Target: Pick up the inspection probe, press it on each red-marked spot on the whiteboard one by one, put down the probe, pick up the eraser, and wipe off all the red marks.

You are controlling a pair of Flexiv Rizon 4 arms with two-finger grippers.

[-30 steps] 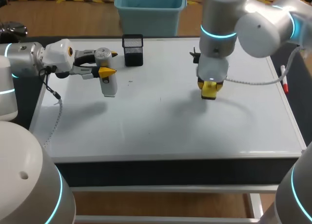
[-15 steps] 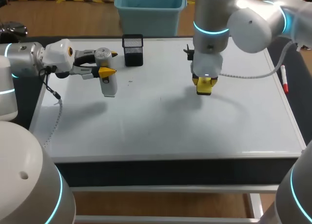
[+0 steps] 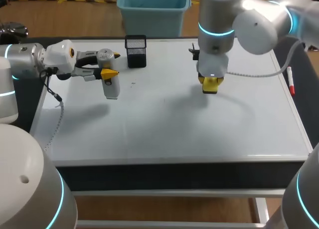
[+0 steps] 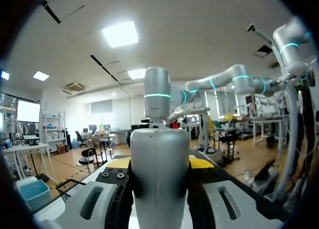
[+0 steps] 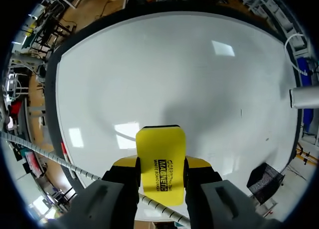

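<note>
My right jaws pinch the yellow eraser (image 3: 210, 85) at upper middle, well above the whiteboard (image 3: 174, 124). My left jaws clamp the grey probe (image 3: 110, 87) at upper left. No wiping is under way. I see no red marks, so the next move is likely setting the eraser down.

A black mesh pen holder (image 3: 135, 51) stands near the desk's (image 3: 174, 171) far edge, left of middle. A red and white marker (image 3: 290, 81) lies along its right edge.
</note>
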